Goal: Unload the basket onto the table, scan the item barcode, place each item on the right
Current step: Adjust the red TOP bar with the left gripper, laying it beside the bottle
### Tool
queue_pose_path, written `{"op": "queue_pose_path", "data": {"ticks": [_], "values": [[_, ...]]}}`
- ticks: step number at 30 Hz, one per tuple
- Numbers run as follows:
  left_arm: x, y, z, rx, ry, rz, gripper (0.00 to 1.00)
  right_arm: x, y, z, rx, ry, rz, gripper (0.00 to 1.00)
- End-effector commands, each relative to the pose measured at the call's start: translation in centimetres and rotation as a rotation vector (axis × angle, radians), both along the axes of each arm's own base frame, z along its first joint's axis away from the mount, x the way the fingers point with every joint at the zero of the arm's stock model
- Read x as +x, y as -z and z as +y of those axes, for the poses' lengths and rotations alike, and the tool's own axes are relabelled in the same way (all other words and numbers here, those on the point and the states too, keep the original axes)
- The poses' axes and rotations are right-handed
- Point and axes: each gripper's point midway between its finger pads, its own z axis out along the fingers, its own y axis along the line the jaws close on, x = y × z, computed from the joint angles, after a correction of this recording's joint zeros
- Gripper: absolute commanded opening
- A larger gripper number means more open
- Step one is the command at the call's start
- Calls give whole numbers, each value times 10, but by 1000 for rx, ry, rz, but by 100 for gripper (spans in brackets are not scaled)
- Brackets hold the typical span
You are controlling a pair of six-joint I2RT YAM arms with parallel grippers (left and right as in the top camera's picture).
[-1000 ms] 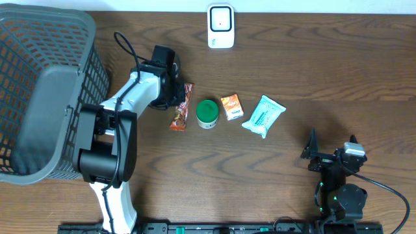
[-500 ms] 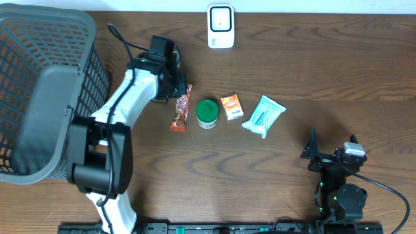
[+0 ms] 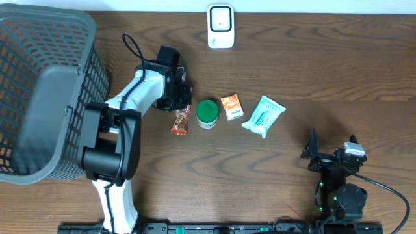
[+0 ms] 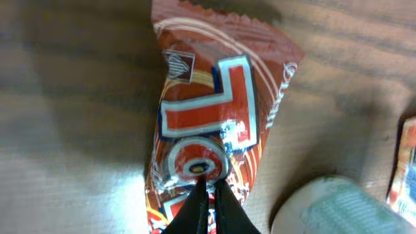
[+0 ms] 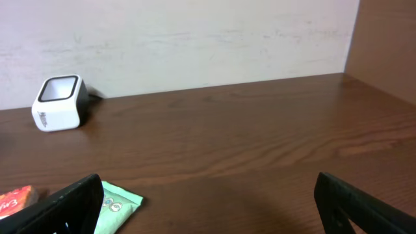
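My left gripper (image 4: 207,195) is fully closed and empty, its fingertips against the wrapper of the snack bar (image 4: 214,110). The bar seems to rest on the table just left of the green tub (image 3: 207,113), well apart from the scanner (image 3: 220,26) at the far edge. My right gripper (image 5: 211,205) sits wide open and empty at the near right. My closed fingers hold nothing, not even a fold of foil, so I should open them and grip the bar before lifting. I cannot see the barcode from here, so I should turn the bar until it faces the scanner's window squarely.
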Motion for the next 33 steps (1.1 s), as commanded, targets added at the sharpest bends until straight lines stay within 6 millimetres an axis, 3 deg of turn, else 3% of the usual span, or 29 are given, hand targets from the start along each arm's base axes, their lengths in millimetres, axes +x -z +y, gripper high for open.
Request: {"op": "queue_pose_path", "data": {"ticks": [1, 4, 6, 16, 21, 27, 33], "values": [[16, -53, 10, 11, -22, -127, 7, 0, 1, -1, -12, 2, 1, 99], [16, -86, 13, 16, -28, -199, 7, 0, 1, -1, -13, 1, 2, 99], [13, -87, 14, 17, -28, -192, 7, 0, 1, -1, -13, 1, 2, 99], [-34, -26, 22, 56, -44, -8, 7, 0, 1, -1, -13, 1, 2, 99], [-58, -6, 19, 23, -35, 60, 7, 0, 1, -1, -13, 1, 2, 99], [-56, -8, 18, 20, -36, 50, 7, 0, 1, -1, -13, 1, 2, 99], [-49, -28, 17, 4, -36, -14, 7, 0, 1, -1, -13, 1, 2, 99]]}}
